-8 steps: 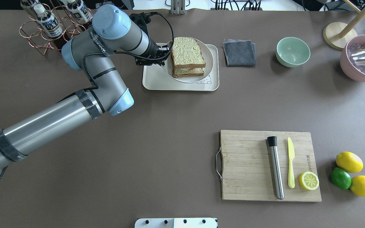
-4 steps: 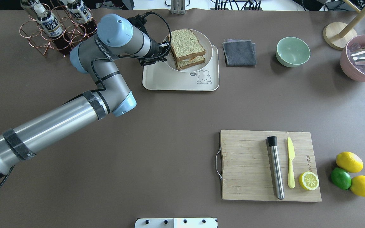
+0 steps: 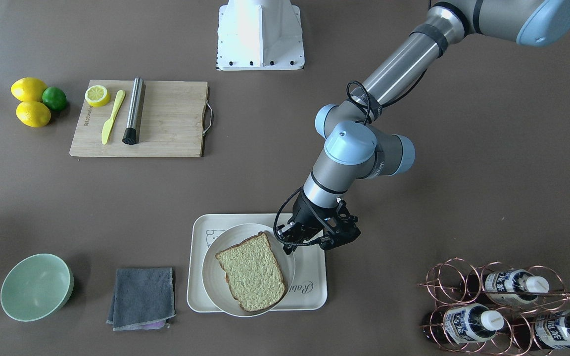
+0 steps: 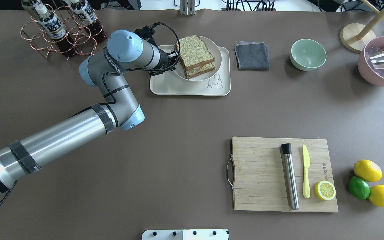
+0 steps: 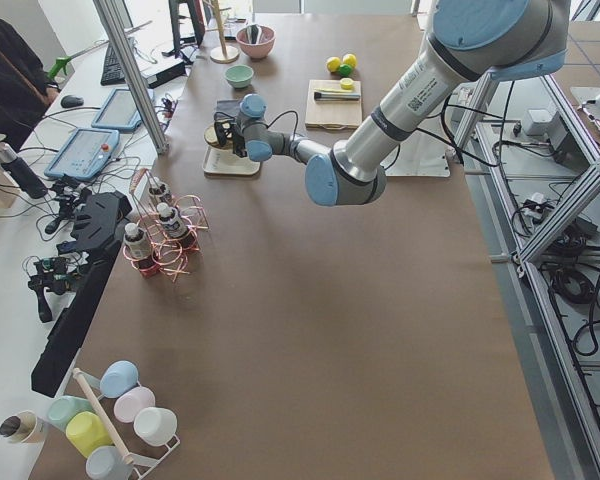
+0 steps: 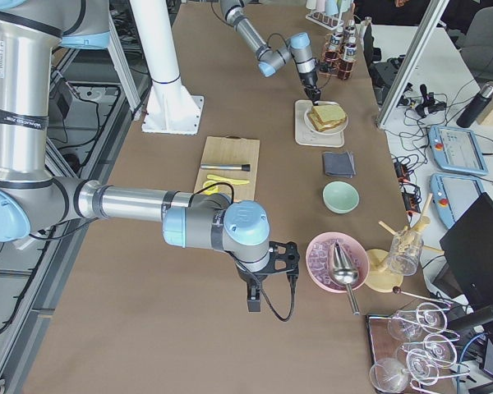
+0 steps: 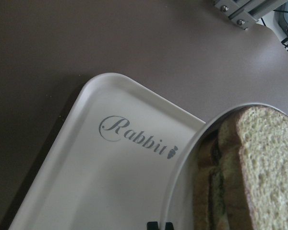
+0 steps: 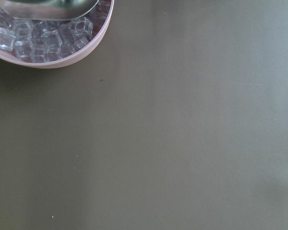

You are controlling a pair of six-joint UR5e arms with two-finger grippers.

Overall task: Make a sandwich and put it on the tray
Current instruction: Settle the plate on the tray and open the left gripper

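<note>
Over the tray (image 4: 165, 87), the left gripper (image 4: 175, 62) is holding a round white plate (image 4: 218, 55) by its rim. Its fingers (image 7: 154, 225) are looking pinched together on that rim.

The sandwich (image 4: 193, 51) is sitting on the plate, two bread slices stacked up. I am not seeing clearly what is lying between them. So the building part is looking done to me.

The plate is lying over the back half of the tray and poking out past the tray's far edge, the one away from the robot. I cannot tell if it is resting on the tray or hanging just above it. I am guessing the jobs left are getting the plate fully onto the tray, letting go and pulling away.

Well apart from the tray, the right gripper (image 6: 255, 300) is hanging high over the table (image 4: 178, 150) beside a pink bowl (image 6: 337, 258) of ice. Its fingers are apart.
</note>
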